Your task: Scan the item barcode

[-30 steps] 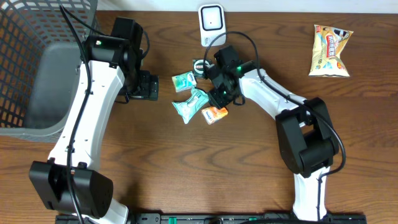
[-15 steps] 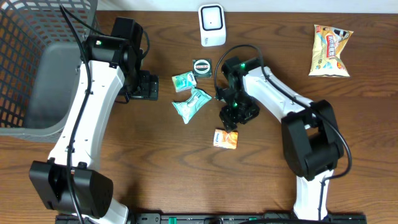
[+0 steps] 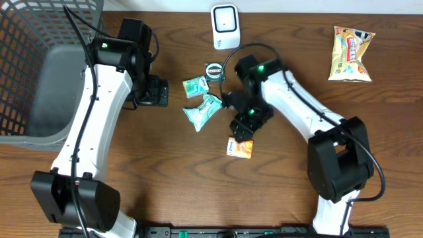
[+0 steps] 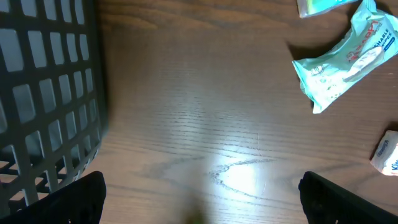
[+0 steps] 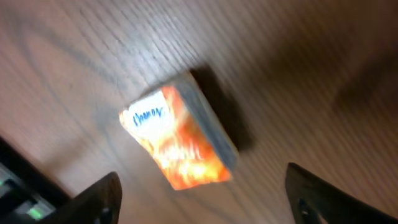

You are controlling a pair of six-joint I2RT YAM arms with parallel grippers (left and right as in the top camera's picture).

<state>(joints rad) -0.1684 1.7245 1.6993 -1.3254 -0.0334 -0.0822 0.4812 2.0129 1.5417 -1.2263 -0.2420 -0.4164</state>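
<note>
A small orange packet [image 3: 240, 147] lies flat on the wooden table. My right gripper [image 3: 244, 128] hovers just above and behind it, open, with nothing held. In the right wrist view the orange packet [image 5: 180, 146] lies on the wood ahead of the right gripper [image 5: 205, 199], apart from both dark fingertips [image 5: 99, 194]. The white scanner [image 3: 225, 26] stands at the back edge. My left gripper [image 3: 156, 91] rests open at the left, near the basket. In the left wrist view the left gripper [image 4: 202, 202] shows only bare wood between its wide-set fingers [image 4: 69, 202].
Two teal packets [image 3: 195, 86] [image 3: 203, 110] and a square dark packet with a round label [image 3: 215, 70] lie between the arms. A yellow snack bag [image 3: 351, 53] sits at the back right. A grey mesh basket [image 3: 39, 73] fills the far left, its wall [image 4: 43, 93] close to the left gripper.
My right gripper carried the orange packet from beside the teal packets toward the front, let it go on the table and opened wider. The left arm has not moved.
</note>
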